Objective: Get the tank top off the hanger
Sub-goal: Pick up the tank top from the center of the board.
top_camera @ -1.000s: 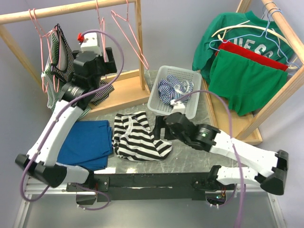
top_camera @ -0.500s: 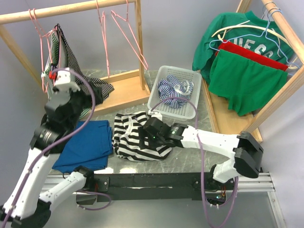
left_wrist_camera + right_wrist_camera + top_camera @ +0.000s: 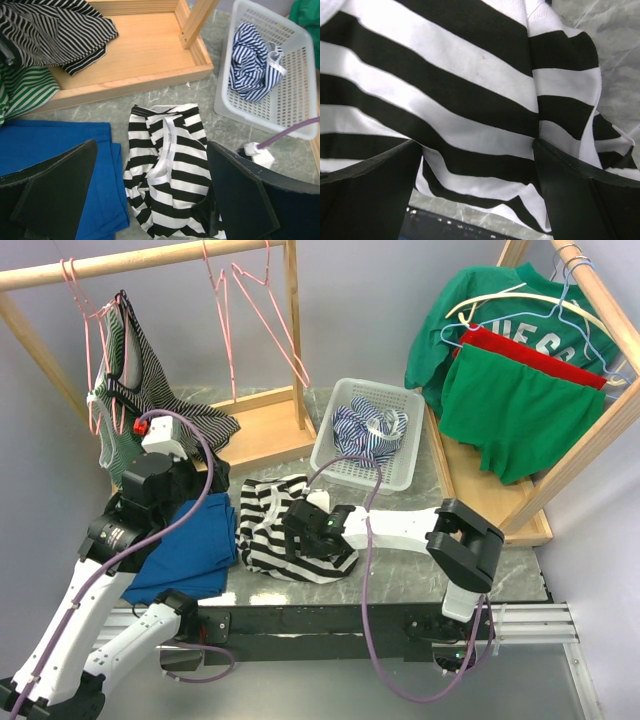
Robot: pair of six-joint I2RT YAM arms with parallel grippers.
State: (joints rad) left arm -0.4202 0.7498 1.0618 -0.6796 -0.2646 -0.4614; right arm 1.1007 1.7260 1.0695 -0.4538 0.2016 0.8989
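Thin-striped black tank tops (image 3: 150,390) and a green-striped one (image 3: 108,435) hang on pink hangers (image 3: 98,335) at the left rack; their lower ends show in the left wrist view (image 3: 55,30). My left gripper (image 3: 208,483) is open and empty, hovering above the table between the blue cloth and a wide-striped black-and-white garment (image 3: 268,512); it also shows in the left wrist view (image 3: 150,150). My right gripper (image 3: 298,530) is open, its fingers (image 3: 375,190) resting on that wide-striped garment (image 3: 445,75).
A folded blue cloth (image 3: 190,540) lies at the front left. A white basket (image 3: 400,475) holds a blue-striped cloth (image 3: 365,425). The left rack's wooden base (image 3: 265,430) and empty pink hangers (image 3: 262,300) stand behind. Green and red clothes (image 3: 500,390) hang at the right.
My left arm came down a little but is still high over the table. My right gripper slid left onto the wide-striped garment.
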